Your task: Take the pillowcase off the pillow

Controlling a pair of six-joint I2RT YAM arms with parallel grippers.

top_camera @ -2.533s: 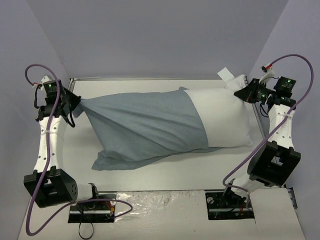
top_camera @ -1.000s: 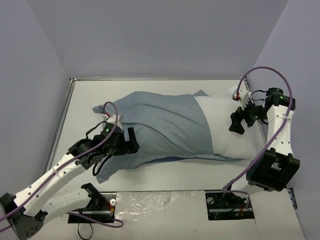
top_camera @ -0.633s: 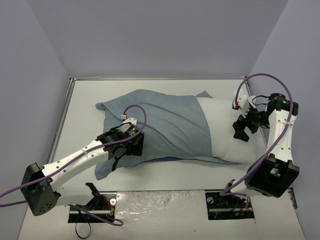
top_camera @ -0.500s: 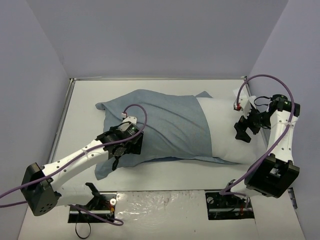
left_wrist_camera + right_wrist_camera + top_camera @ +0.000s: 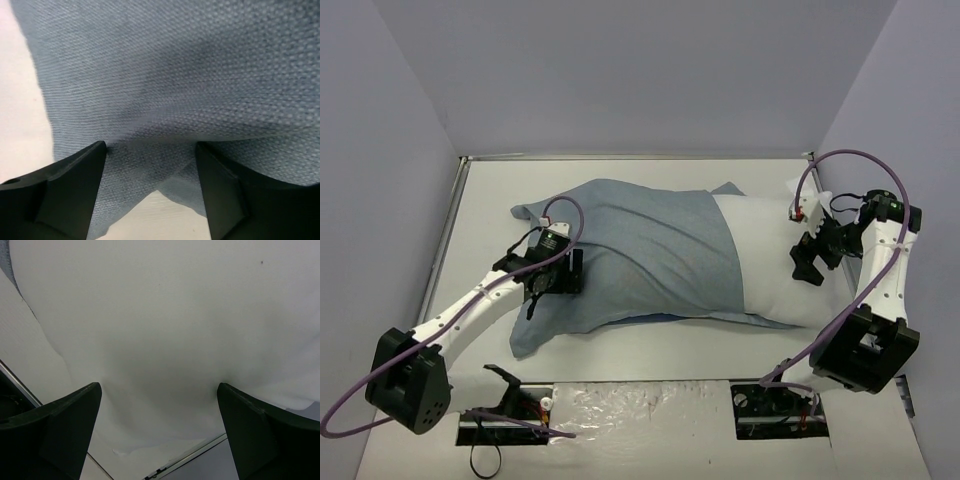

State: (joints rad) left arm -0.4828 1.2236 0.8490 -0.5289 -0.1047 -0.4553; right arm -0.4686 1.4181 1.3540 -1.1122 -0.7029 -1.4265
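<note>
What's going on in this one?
Two robot arms are working a blue pillowcase off a white pillow that lies across the table. The case covers the left and middle of the pillow, and the right end is bare. The left arm's fingers are down on the cloth near the left end, apart, with fabric between them but not clamped. The right arm's fingers stand wide open over the bare end of the pillow.
</note>
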